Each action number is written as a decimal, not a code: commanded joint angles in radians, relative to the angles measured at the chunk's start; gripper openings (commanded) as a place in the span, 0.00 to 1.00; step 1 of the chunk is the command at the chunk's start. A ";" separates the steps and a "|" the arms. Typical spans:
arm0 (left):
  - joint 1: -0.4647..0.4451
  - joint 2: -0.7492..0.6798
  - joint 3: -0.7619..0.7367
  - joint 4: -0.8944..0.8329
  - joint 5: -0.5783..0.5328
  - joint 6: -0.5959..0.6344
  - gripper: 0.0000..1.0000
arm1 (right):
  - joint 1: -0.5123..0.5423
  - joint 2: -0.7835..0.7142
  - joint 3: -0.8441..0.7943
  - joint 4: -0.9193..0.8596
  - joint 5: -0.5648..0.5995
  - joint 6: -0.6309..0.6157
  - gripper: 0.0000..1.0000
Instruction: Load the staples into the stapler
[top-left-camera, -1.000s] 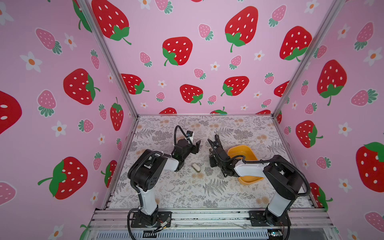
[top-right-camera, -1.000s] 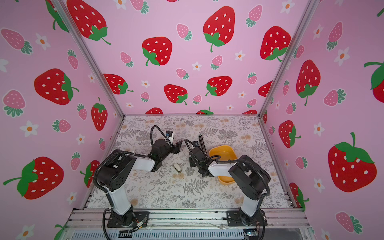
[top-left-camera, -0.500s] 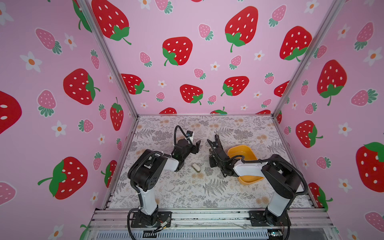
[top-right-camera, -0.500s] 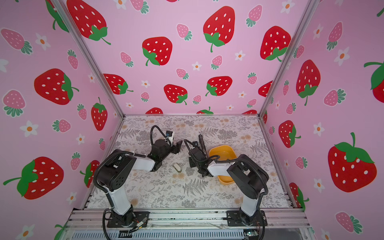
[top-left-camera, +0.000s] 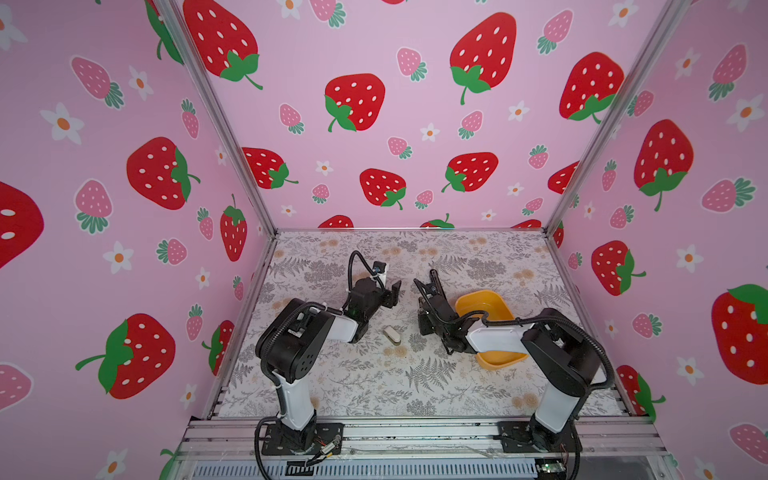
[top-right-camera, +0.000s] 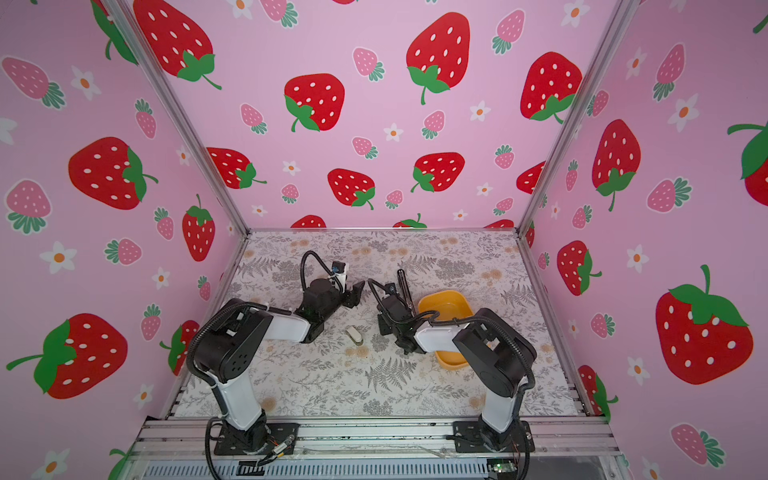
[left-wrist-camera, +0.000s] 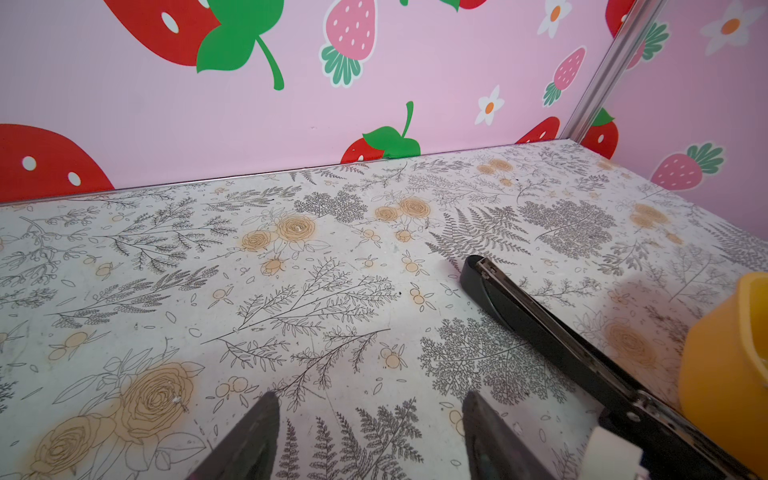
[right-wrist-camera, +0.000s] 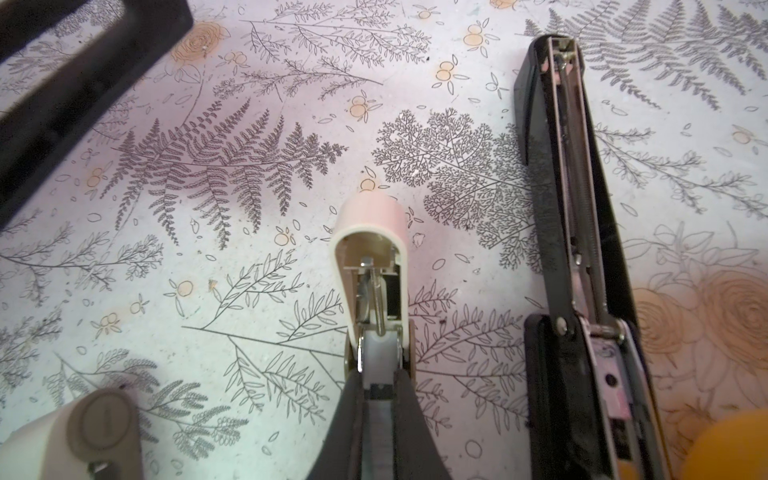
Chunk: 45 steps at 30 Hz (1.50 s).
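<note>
Right claw (right-wrist-camera: 377, 376) is shut on the near end of a small whitish stapler (right-wrist-camera: 370, 249). The stapler's cover is swung open away from the fingers (right-wrist-camera: 353, 415), showing the spring rod inside. Nothing has visibly shifted from a second earlier: both arms hold the same poses, and the second whitish stapler (top-left-camera: 391, 334) lies in the same spot on the table (left-wrist-camera: 332, 291). It is nearer the arm bases, between the arms and apart from both claws. Left claw (left-wrist-camera: 369, 397) hangs open and empty over bare table.

In both top views the held stapler is hidden by the right claw. The staples are too small to make out anywhere. A black stapler (right-wrist-camera: 582, 208) lies opened flat just beside the right claw. Beyond it, an orange tub (left-wrist-camera: 723, 374) is cut off at the edge of the left wrist view.
</note>
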 joint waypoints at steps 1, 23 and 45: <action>0.002 -0.023 -0.013 0.050 -0.013 0.008 0.71 | 0.005 0.012 0.000 0.007 0.013 0.015 0.09; 0.002 -0.023 -0.017 0.056 -0.013 0.006 0.71 | 0.021 -0.070 -0.026 -0.006 0.016 0.022 0.36; -0.001 -0.019 0.008 0.016 -0.003 0.015 0.71 | 0.044 0.024 -0.101 0.074 0.013 0.032 0.43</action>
